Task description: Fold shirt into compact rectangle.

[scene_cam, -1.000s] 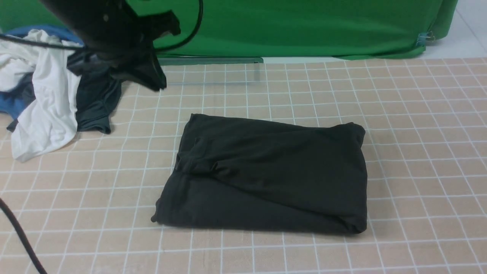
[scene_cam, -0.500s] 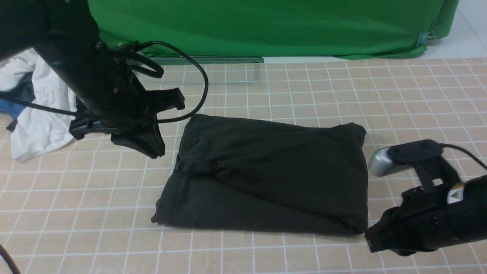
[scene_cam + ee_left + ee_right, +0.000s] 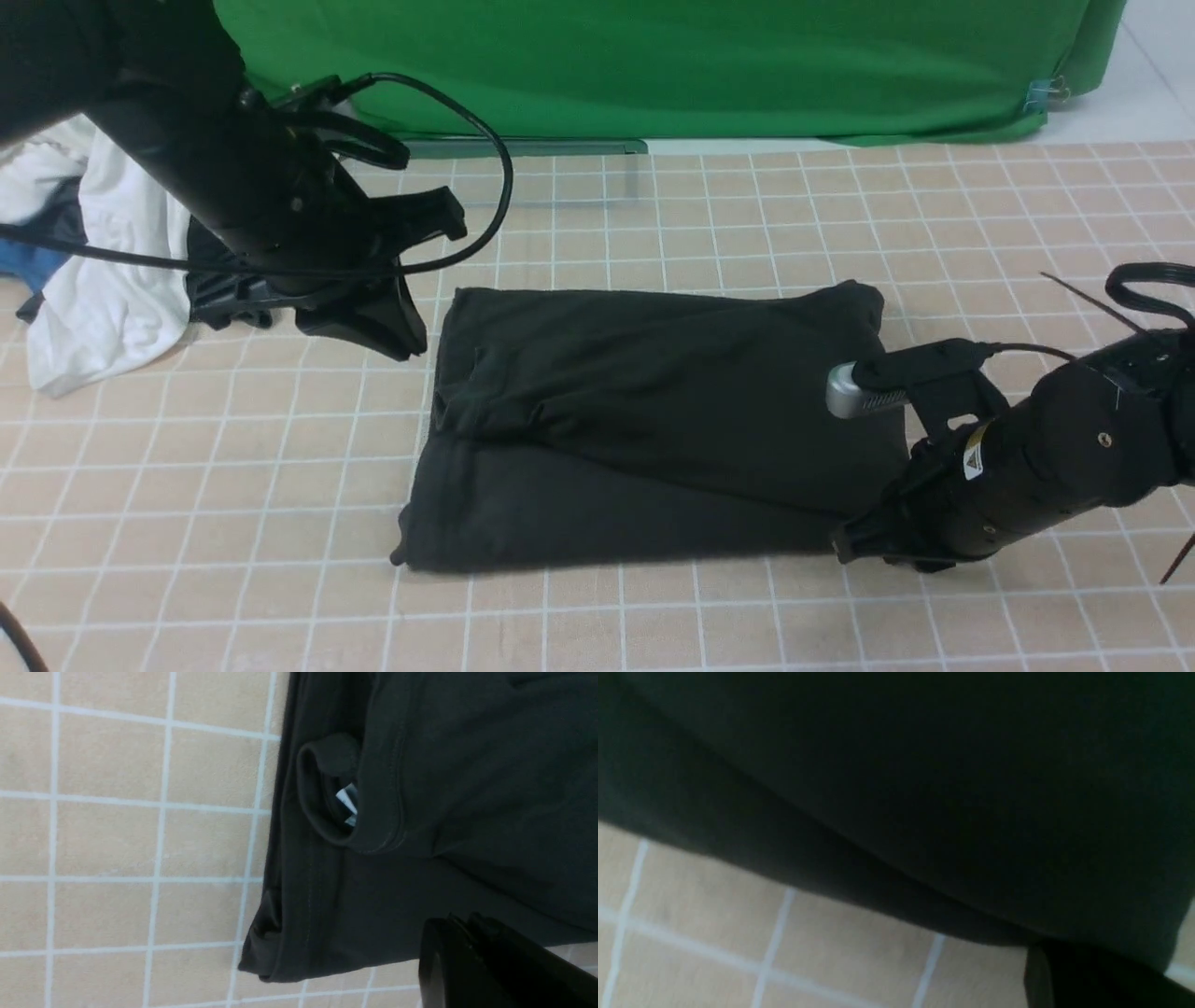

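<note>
Right pincer (image 3: pixel 854 546), nearest the camera, sits low on the checked table (image 3: pixel 233 448), pressed against the near right corner of the folded black shirt (image 3: pixel 644 420). Its jaw tips are against the cloth, and it is clenched. Just beyond and left of this pincer, the shirt lies flat as a thick rectangle, with its collar (image 3: pixel 327 798) and a white label (image 3: pixel 348 805) tucked into the left edge. Farther off, the left pincer (image 3: pixel 373 322) hovers just beside the shirt's far left corner; it is clenched too, and empty. Beyond and left of it lies a heap of white, blue and dark clothes (image 3: pixel 103 261). A green curtain (image 3: pixel 700 65) hangs at the back.
</note>
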Action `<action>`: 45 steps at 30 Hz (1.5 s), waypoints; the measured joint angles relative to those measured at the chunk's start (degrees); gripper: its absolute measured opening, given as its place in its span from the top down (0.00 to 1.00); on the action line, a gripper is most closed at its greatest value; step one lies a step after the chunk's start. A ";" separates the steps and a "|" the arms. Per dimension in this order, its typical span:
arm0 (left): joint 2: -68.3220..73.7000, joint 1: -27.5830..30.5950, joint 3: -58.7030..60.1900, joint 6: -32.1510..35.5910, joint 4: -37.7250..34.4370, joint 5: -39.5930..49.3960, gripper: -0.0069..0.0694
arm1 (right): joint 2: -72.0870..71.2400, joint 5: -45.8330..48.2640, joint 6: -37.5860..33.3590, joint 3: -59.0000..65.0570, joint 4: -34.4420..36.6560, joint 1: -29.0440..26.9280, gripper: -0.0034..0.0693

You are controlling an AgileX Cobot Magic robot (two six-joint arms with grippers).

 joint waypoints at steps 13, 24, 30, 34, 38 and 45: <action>0.00 0.00 0.00 0.32 0.29 0.69 0.89 | -30.32 19.94 -3.28 -4.28 -6.60 0.00 0.91; 0.00 0.00 0.00 0.58 0.52 0.02 0.89 | -70.33 -18.19 -7.49 26.63 -6.44 0.00 0.91; 0.00 0.00 0.00 1.99 0.52 -1.05 0.89 | -69.41 -22.73 -8.70 27.98 -5.50 0.00 0.90; 0.00 0.00 0.00 2.32 0.52 -1.05 0.89 | -69.40 -23.17 -8.76 27.98 -5.43 0.00 0.88; 0.00 0.00 0.00 2.43 0.52 -1.05 0.89 | -69.40 -23.22 -8.76 27.98 -5.37 0.00 0.87; 0.00 0.00 0.00 2.50 0.65 -1.05 0.89 | -69.40 -23.35 -8.76 27.98 -5.37 0.00 0.84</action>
